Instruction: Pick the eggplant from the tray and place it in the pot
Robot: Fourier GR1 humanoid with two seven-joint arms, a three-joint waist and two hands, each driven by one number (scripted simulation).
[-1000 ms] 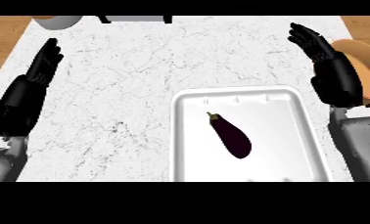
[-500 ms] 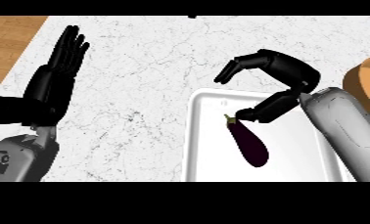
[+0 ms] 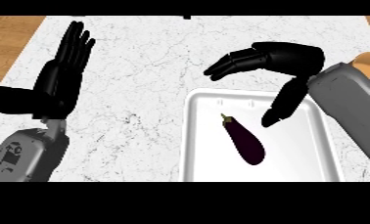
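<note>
Eggplant (image 3: 243, 141) near right hand (image 3: 292, 57), apart

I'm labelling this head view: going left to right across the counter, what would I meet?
Black left hand → left rim of the white rectangular tray → dark purple eggplant → grey right forearm. The black right hand spans several of these, so it is left out.

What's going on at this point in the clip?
The right robot hand hovers over the far end of the white tray, fingers and thumb spread apart and holding nothing. The eggplant lies in the tray, apart from that hand, so the pick is not yet made. The left robot hand rests open at the counter's left side, fingers up.
</note>
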